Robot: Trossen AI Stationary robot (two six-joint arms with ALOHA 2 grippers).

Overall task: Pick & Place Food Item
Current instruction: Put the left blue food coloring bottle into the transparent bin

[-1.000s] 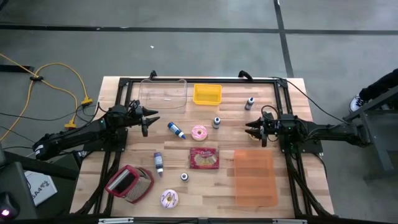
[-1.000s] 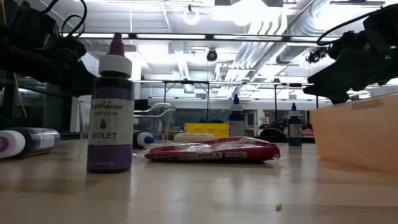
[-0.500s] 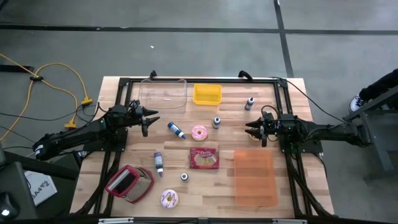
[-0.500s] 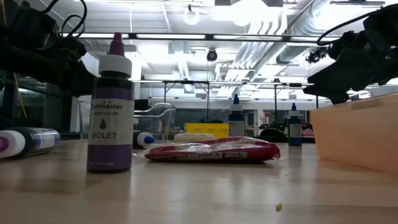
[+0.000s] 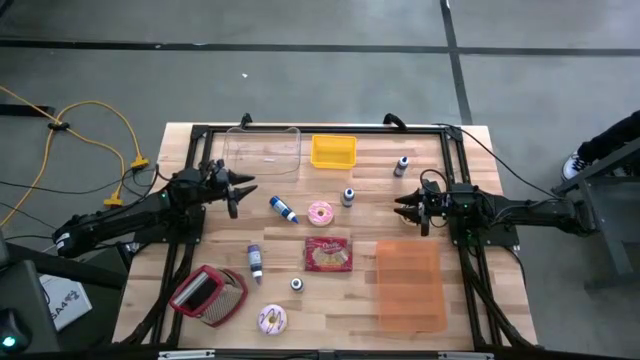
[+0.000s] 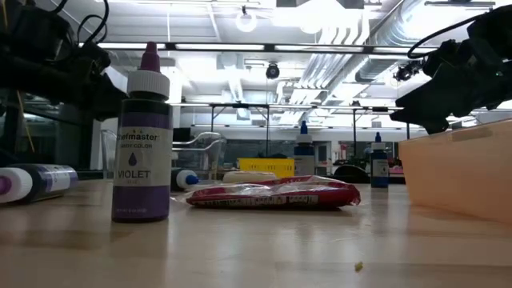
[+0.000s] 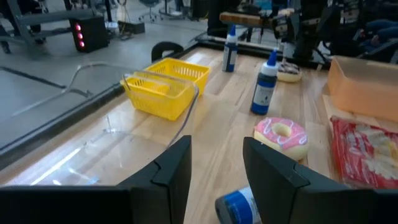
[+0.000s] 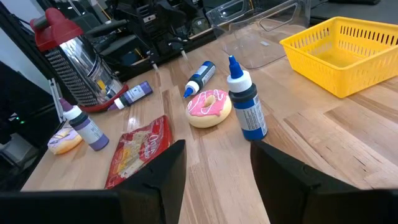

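The pink-frosted donut [image 5: 320, 213] lies flat near the middle of the surface [image 5: 470, 300], hole facing up; being round, it has no long axis to speak of. Just toward the near edge from it lies the red snack packet [image 5: 328, 254], flat, its long axis running roughly from left edge to right edge in the low view. A second frosted donut [image 5: 272, 319] lies flat close to the near edge, beside the red-handled grater [image 5: 208, 295] at the near left corner.

The left end effector [image 5: 238, 194] hangs over the left part of the surface, its arm stretched in low from the left edge and pointing toward the centre. Its fingers [image 7: 174, 171] stand a narrow gap apart with nothing between them. A blue bottle [image 5: 284, 210] lies on its side between this end effector and the pink-frosted donut, tip slanting toward the near right.

The right end effector [image 5: 408, 208] hangs over the right part, its arm reaching in level from the right edge, aimed at the centre. Its fingers [image 8: 163, 171] are parted moderately and hold nothing. An upright blue bottle [image 5: 348, 196] stands between it and the donut.

The orange bin [image 5: 409, 286] sits toward the near right corner, the yellow basket [image 5: 333, 151] and clear container [image 5: 263, 150] along the far edge.
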